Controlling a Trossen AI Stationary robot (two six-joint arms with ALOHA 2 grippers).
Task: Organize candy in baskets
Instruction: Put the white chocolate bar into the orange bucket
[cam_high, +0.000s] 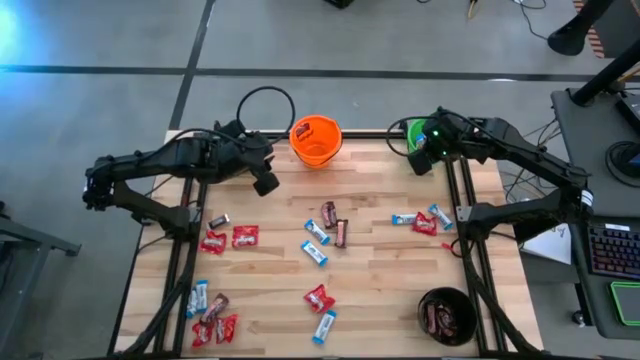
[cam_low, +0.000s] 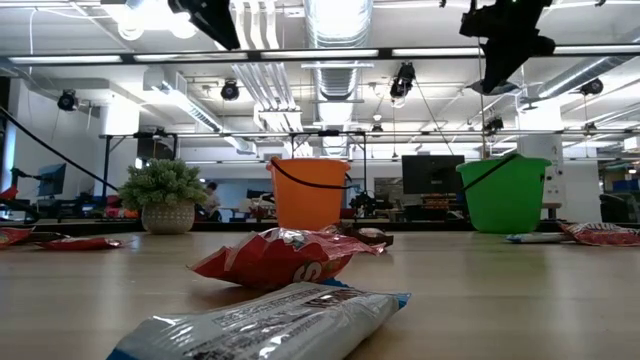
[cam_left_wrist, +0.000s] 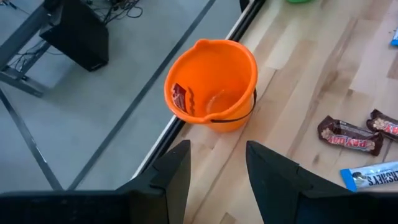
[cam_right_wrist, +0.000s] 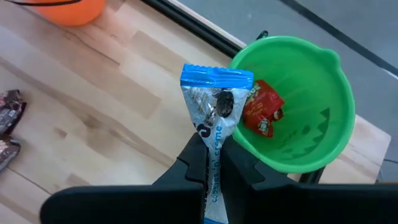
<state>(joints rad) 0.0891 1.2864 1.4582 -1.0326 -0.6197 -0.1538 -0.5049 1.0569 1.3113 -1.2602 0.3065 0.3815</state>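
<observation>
Up by the table's far edge, the right gripper (cam_right_wrist: 211, 165) has its fingers pinched tight on a light blue-and-white candy bar (cam_right_wrist: 214, 102), holding it just beside the green basket (cam_right_wrist: 298, 102) (a red candy (cam_right_wrist: 262, 109) lies inside). Meanwhile the left gripper (cam_left_wrist: 217, 165) hangs near the orange basket (cam_left_wrist: 211, 84), jaws partly apart and empty; one red-wrapped candy (cam_left_wrist: 180, 98) leans against that basket's inner wall.

Right end effector (cam_right_wrist: 211, 163) pinches blue candy (cam_right_wrist: 214, 106) beside green basket (cam_right_wrist: 311, 143)

Glossy plastic orange basket (cam_left_wrist: 211, 87); seemingly matt wooden table (cam_high: 380, 270).
</observation>
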